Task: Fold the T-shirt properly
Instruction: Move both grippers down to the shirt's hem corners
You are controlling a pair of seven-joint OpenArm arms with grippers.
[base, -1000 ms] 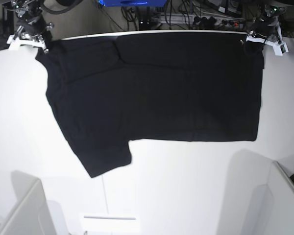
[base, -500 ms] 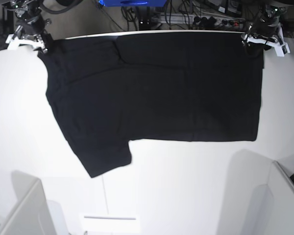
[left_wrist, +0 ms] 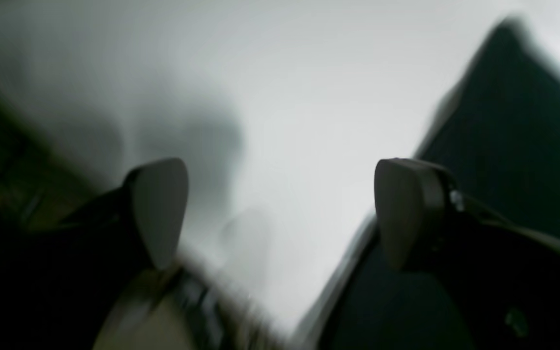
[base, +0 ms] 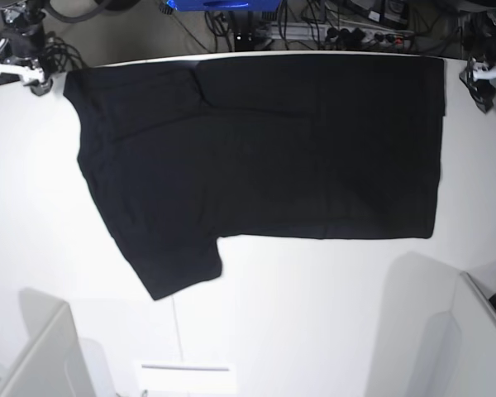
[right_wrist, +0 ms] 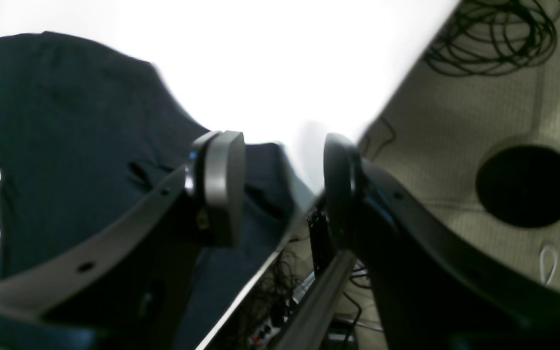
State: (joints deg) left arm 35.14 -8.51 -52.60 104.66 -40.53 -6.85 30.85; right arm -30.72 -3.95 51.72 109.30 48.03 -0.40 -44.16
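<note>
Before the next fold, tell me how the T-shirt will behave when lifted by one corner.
The T-shirt lies flat and thin on the table, so it would probably droop limply. Its loose sleeve would likely dangle. It looks light, probably sliding easily on the smooth surface.

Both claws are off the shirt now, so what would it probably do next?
Probably reach for the sleeve sticking out toward the near edge and fold it in. The T-shirt lies flat, and both the left claw and right claw are open and empty.

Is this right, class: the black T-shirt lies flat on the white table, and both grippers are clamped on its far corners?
Not quite. The T-shirt does lie flat on the white table, but both grippers are open and clear of it. The base view shows the left gripper and right gripper off beyond the corners.
</note>
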